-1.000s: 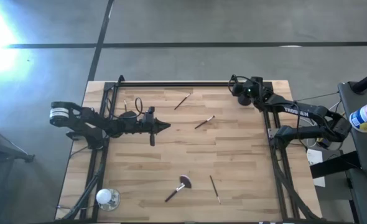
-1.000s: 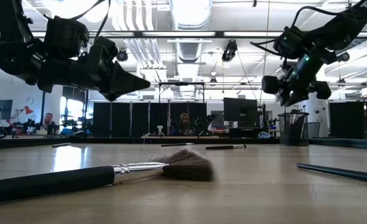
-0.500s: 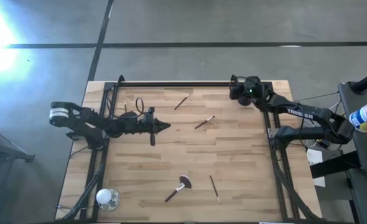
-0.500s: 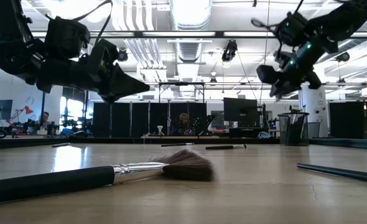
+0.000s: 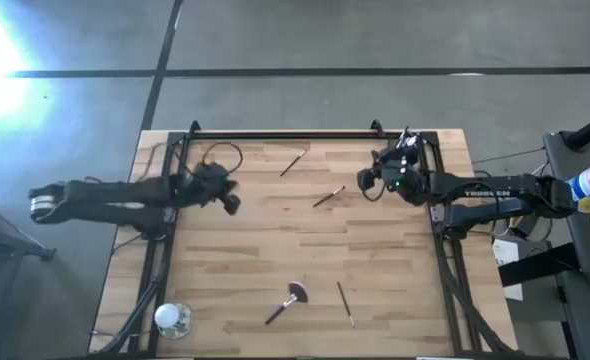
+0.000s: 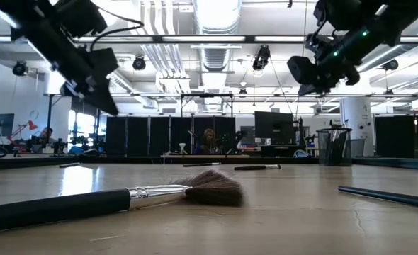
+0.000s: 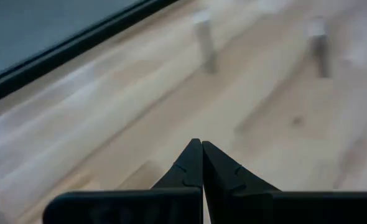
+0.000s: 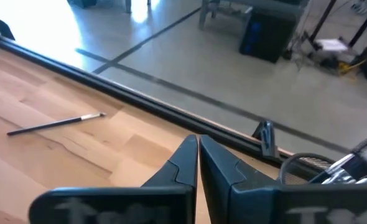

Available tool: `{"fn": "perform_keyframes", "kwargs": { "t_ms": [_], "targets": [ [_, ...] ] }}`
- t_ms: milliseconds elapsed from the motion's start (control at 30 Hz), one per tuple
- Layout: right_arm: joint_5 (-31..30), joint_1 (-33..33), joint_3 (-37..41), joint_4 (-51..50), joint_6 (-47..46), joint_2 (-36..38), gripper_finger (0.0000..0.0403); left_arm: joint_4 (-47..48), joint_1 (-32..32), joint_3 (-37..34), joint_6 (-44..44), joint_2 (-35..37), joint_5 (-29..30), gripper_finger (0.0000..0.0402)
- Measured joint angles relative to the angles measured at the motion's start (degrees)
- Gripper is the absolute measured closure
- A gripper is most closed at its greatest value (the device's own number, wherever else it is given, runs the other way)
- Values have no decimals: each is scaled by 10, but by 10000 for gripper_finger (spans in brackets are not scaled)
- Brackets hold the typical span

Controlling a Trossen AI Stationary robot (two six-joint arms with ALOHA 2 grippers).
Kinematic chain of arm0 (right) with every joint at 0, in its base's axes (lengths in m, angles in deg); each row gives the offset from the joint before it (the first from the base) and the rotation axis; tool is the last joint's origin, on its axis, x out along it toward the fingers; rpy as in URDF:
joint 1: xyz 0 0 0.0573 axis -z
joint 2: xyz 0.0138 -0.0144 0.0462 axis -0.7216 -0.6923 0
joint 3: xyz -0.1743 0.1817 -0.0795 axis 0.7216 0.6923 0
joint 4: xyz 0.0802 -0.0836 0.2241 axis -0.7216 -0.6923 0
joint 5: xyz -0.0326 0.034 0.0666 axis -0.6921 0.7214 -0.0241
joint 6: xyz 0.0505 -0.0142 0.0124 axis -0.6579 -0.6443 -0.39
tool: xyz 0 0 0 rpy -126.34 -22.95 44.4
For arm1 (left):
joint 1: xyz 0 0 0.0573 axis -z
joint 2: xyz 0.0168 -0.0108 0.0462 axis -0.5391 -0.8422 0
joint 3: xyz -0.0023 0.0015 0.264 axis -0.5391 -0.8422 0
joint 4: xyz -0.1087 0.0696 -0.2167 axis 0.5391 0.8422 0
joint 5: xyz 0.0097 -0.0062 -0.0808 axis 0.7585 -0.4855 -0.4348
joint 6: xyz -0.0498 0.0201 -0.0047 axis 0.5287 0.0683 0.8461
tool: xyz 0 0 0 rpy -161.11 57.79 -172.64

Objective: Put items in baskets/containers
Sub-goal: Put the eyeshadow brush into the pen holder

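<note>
Four slim brushes lie flat on the wooden table: one near the far edge (image 5: 293, 162), one at mid-table (image 5: 328, 196), a fan-headed one (image 5: 287, 302) (image 6: 124, 198) and a thin dark one (image 5: 345, 303) near the front. The dark mesh cup (image 8: 314, 169) (image 6: 334, 146) stands in the far right corner with several brushes upright in it. My left gripper (image 5: 231, 204) (image 7: 202, 147) is shut and hovers over the table's left part. My right gripper (image 5: 363, 181) (image 8: 198, 140) is shut in the air between the cup and the mid-table brush.
A clear rounded glass object (image 5: 172, 318) sits at the near left corner. Two small brushes (image 7: 205, 37) lie blurred ahead of my left gripper. A black rail (image 5: 285, 134) runs along the far edge. Bare wood lies at mid-table between the brushes.
My left arm has drawn back toward the table's left edge, and its gripper has tipped from level to pointing down. My right gripper has swung away from the far right corner by the cup, toward the near side and the table's middle. The left stayed shut; the right, slightly open before, has closed.
</note>
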Motion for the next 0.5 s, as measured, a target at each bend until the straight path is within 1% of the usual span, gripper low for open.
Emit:
{"fn": "perform_keyframes", "kwargs": {
  "t_ms": [67, 167, 233, 333, 367, 433, 500],
  "targets": [
    [-26, -15, 0, 0, 0, 0, 392, 77, -23, 36, 12, 7, 0, 401],
    [-42, -27, 2, 9, -1, 0, 392, 129, -80, 79, 5, -7, -12, 401],
    [-46, -30, 2, 15, 0, 0, 392, 140, -135, 100, -13, -28, -41, 401],
    [-48, -31, 3, 20, 0, 0, 392, 149, -223, 120, -34, -77, -111, 401],
    [-48, -31, 3, 20, 0, -1, 392, 150, -249, 123, -38, -94, -125, 401],
    [-48, -31, 4, 26, 4, -1, 392, 152, -294, 128, -40, -127, -131, 401],
    [-48, -31, 4, 27, 10, -1, 392, 159, -326, 131, -40, -157, -120, 397]
  ]
}}
